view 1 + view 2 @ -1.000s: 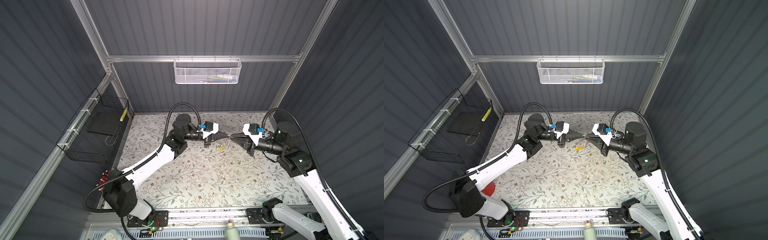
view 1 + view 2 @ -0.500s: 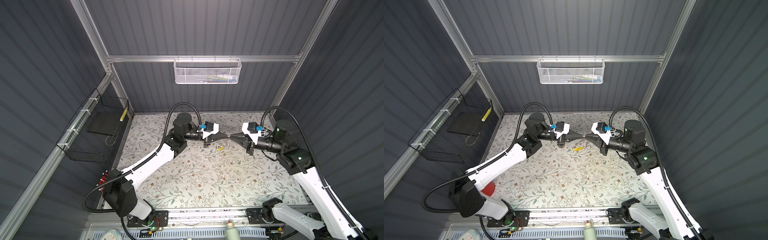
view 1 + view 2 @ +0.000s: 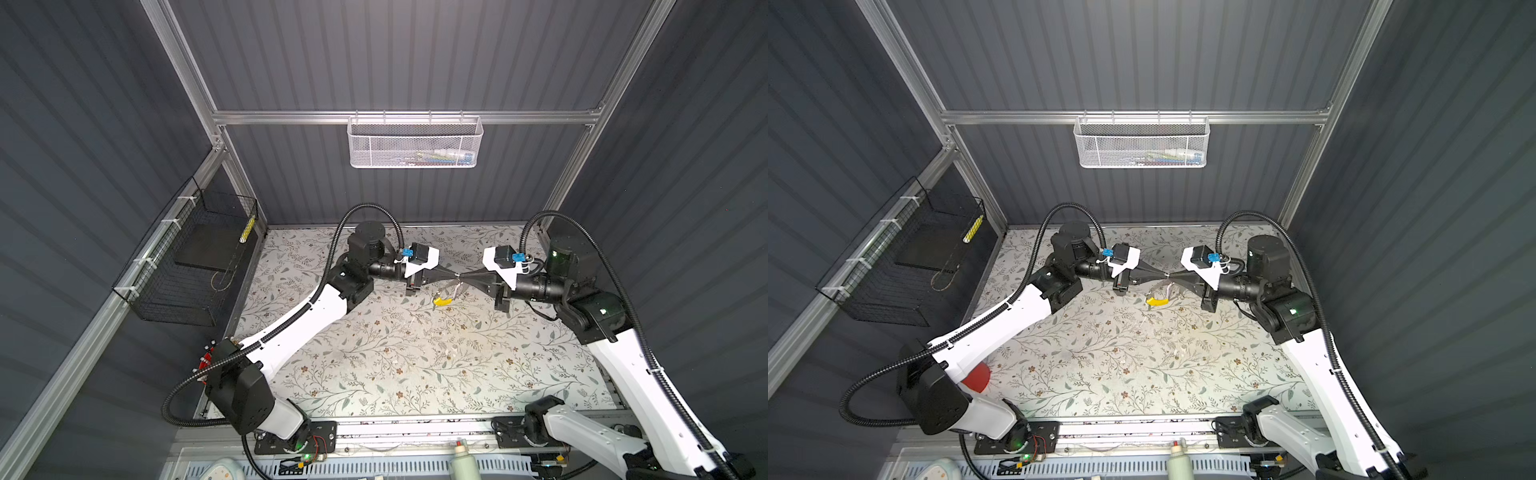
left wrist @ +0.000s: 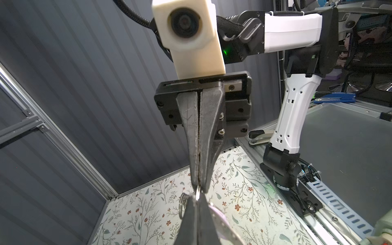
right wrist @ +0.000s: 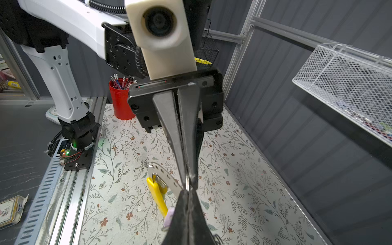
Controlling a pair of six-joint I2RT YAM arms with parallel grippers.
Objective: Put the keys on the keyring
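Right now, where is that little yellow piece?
In both top views the yellow piece dangles just below where the left hand and right hand meet tip to tip.

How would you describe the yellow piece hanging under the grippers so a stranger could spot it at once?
Find the floral table mat; above its far middle the left gripper and right gripper meet tip to tip, both shut on a small keyring. From it hangs a bunch: the yellow piece is the only yellow one, beside a silvery plate.
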